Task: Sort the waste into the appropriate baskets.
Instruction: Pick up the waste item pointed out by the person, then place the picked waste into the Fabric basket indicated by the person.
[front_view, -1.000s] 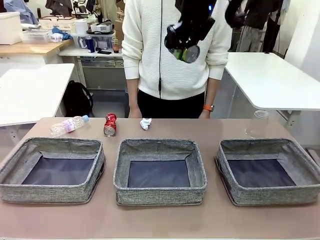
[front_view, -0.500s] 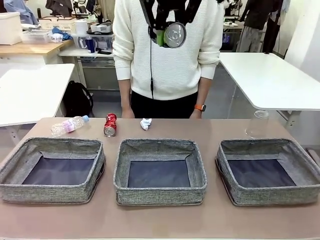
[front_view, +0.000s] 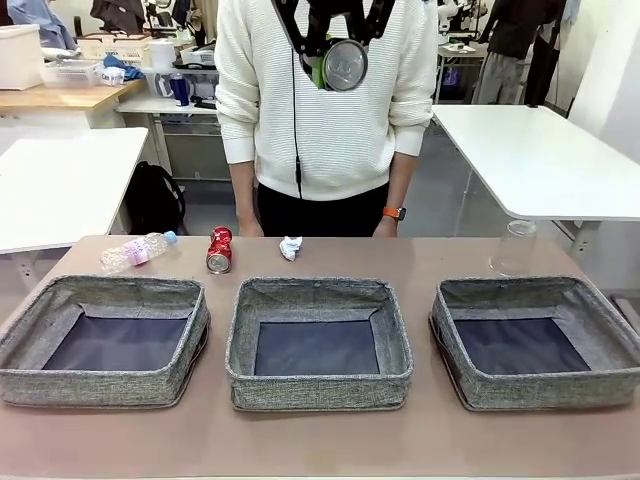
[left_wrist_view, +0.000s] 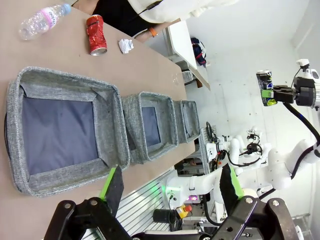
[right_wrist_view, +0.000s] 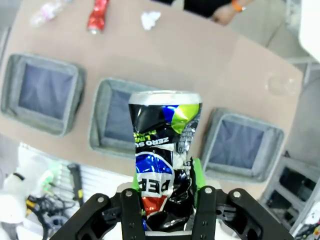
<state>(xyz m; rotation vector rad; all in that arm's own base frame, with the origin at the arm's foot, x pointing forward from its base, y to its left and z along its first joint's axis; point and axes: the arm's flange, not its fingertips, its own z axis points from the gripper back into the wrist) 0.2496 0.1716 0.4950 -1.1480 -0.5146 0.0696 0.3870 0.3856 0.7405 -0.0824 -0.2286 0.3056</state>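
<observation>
Dark can (front_view: 347, 66): crushed, clamped between the green pads of the right tool (right_wrist_view: 166, 176), held high above and beyond the middle basket (front_view: 318, 290), before the person's white sweater. Other waste on the worktop (front_view: 420, 255): white paper wad (front_view: 291, 247) just behind that basket, red crushed can (front_view: 219, 250) and clear bottle (front_view: 138, 249) behind-left, clear plastic (front_view: 515, 248) cup behind-right. Left tool (left_wrist_view: 170, 182): jaws wide apart, empty.
</observation>
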